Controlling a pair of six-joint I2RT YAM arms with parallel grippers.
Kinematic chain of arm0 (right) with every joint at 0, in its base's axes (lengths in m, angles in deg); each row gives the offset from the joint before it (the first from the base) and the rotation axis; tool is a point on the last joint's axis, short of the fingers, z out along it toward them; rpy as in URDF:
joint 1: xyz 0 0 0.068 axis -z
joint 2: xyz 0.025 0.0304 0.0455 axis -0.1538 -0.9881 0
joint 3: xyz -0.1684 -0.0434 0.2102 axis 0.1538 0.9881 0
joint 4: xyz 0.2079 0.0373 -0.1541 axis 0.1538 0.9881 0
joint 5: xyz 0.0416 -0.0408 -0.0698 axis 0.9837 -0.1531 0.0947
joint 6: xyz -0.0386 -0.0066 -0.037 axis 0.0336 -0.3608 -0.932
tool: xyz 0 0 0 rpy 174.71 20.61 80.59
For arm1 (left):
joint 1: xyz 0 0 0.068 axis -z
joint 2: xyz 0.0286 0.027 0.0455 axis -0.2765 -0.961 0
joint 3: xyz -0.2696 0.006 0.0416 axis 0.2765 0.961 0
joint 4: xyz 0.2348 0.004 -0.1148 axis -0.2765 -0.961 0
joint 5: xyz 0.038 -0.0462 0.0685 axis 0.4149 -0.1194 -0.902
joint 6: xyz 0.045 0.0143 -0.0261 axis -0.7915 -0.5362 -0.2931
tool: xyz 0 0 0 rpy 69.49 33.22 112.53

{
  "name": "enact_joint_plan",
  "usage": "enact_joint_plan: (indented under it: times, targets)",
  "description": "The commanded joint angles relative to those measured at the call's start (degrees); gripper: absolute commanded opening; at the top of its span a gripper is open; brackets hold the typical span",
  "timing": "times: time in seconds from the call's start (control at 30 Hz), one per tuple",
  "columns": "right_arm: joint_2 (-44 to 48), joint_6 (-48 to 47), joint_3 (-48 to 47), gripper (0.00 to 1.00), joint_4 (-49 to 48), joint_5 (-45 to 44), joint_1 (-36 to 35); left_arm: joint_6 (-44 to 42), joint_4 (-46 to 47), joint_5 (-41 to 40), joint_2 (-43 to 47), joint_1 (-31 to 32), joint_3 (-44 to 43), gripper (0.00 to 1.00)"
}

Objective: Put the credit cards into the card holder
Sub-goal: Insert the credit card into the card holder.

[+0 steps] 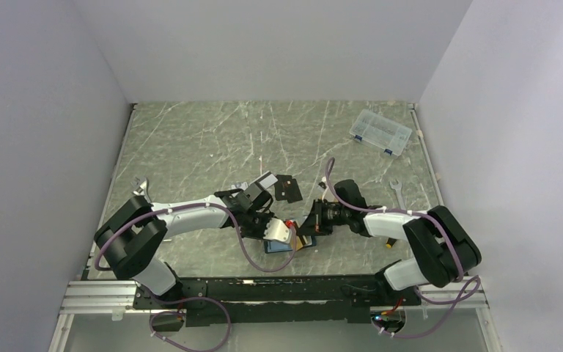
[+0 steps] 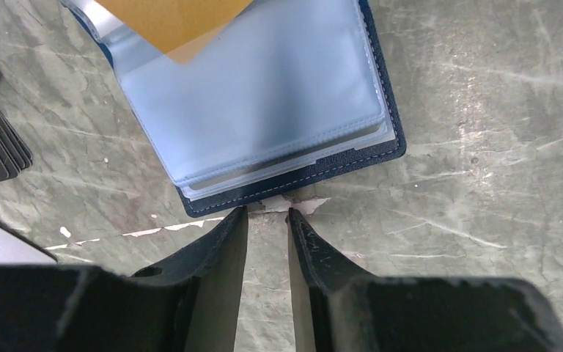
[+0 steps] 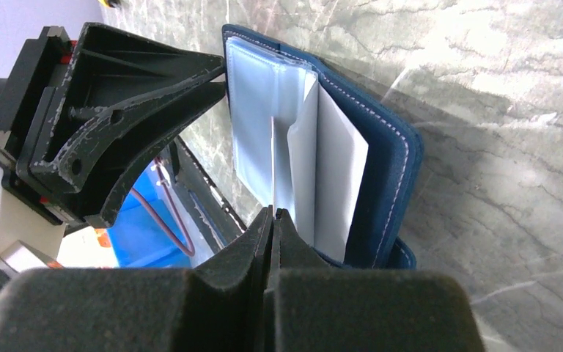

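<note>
The card holder (image 2: 264,110) lies open near the front middle of the grey marbled table (image 2: 484,147), white walls (image 1: 278,44) around: navy stitched leather, cloudy plastic sleeves. The left gripper (image 2: 267,213), jaws narrowly apart, sits at its edge; the right gripper (image 3: 273,213) pinches an orange-gold card (image 2: 168,22) above it

card holder (image 2: 264,103): navy, lying open | orange-gold card (image 2: 168,22): over its clear sleeves

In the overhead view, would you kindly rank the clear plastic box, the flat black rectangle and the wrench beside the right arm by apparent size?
Largest to smallest:
1. clear plastic box
2. flat black rectangle
3. wrench, about as long as the rectangle but far thinner
</note>
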Motion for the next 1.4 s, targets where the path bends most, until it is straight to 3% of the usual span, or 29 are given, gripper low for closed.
enact_joint_plan:
  times: [0.0, 0.47, 0.93, 1.37]
  targets:
    - [3.2, -1.8, 0.7, 0.0, 0.3, -0.6, 0.7, 1.8, -2.1, -1.5, -0.1, 0.4, 1.7, 0.32]
    - [-4.0, 0.4, 0.9, 0.0, -10.0, 0.6, 0.7, 2.8, -1.0, -0.9, -1.5, 0.8, 0.2, 0.32]
    - [-6.2, 5.2, 4.0, 0.0, -18.0, -7.8, -3.8, 4.9, -1.4, -0.6, -1.4, 2.5, -0.3, 0.3]
    - [-4.7, 4.6, 5.5, 0.0, -16.2, -15.2, -5.5, 8.5, -4.0, 0.3, -1.7, 4.7, -2.3, 0.27]
